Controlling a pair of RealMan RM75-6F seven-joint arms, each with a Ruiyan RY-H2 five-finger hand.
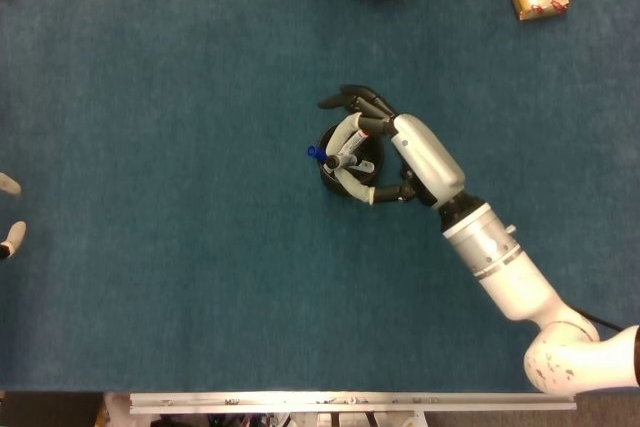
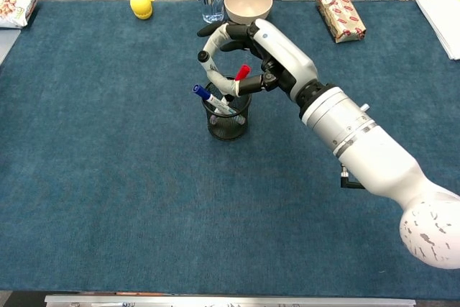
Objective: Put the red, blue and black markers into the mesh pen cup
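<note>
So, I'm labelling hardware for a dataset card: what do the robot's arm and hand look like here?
The right arm is glossy white, built of rounded cylindrical segments with silver rings at the wrist; a small black fitting hangs below the forearm. The right hand has a light grey shell, pale grey fingers and black ones behind. Only pale fingertips of the left hand show.

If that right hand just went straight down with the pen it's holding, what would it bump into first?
Most likely the cup right beneath it: the right hand hangs over the rim, holding the black marker. The red marker looks close; depth is unclear.

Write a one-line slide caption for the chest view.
Right hand holds a black marker over the black mesh pen cup holding red and blue markers.
</note>
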